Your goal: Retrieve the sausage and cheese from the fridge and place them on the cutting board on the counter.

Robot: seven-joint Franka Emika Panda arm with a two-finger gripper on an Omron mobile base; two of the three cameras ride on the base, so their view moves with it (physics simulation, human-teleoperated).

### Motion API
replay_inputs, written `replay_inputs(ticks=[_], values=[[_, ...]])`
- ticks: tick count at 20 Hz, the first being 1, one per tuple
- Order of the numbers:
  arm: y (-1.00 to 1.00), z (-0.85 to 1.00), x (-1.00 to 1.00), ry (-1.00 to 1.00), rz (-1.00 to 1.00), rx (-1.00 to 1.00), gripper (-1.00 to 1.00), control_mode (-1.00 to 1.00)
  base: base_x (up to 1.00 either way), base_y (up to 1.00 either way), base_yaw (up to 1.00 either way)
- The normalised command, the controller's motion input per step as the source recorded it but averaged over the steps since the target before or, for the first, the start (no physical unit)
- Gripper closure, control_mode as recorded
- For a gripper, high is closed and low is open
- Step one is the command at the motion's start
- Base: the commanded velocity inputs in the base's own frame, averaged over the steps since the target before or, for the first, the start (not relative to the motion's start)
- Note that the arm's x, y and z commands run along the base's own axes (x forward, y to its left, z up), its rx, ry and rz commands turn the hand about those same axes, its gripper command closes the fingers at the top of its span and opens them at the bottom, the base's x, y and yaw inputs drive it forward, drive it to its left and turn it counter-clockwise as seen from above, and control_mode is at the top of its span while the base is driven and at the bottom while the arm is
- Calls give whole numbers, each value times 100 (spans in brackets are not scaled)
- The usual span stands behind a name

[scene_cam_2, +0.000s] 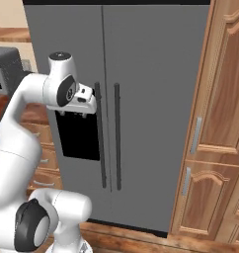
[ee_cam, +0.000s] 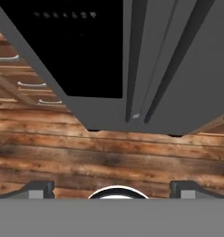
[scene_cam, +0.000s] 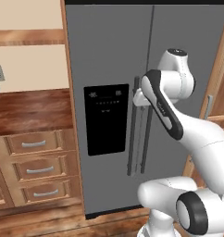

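A: Fingers (ee_cam: 112, 187)?
B: Spread wide, holding nothing; I've got them by the left door's handle (scene_cam: 132, 134) on the fridge (scene_cam: 109, 51).
A: Doors?
B: Both shut. Worktop (scene_cam: 30, 109) left.

1. A stack of three wooden drawers (scene_cam: 38, 169) with silver handles sits at the left, under the worktop.
2. A tall wooden cupboard (scene_cam_2: 221, 123) stands at the right, with two panelled doors, one above the other, each with a silver handle near its left edge.
3. A cream wall (scene_cam: 28, 67) rises at upper left, crossed by a wooden shelf (scene_cam: 28, 37).
4. A plank floor (ee_cam: 109, 157) of mottled brown boards runs below.
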Motion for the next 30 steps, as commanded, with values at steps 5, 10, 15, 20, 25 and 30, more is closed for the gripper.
replay_inputs(ticks=[5, 10, 15, 20, 25, 30], values=[[0, 0, 0, 0, 0, 0, -100, 100, 0, 0, 0], [0, 0, 0, 0, 0, 0, -100, 100, 0, -5, -2], [-47, -20, -1, -13, -26, 2, -100, -100, 0, -20, -11], [-34, -43, 8, -18, -29, 7, -100, -100, 0, 0, 0], [0, -37, 22, -21, 0, 12, -100, -100, 0, 0, 0], [-13, -25, 38, -17, 0, 11, -100, -100, 0, 0, 0]])
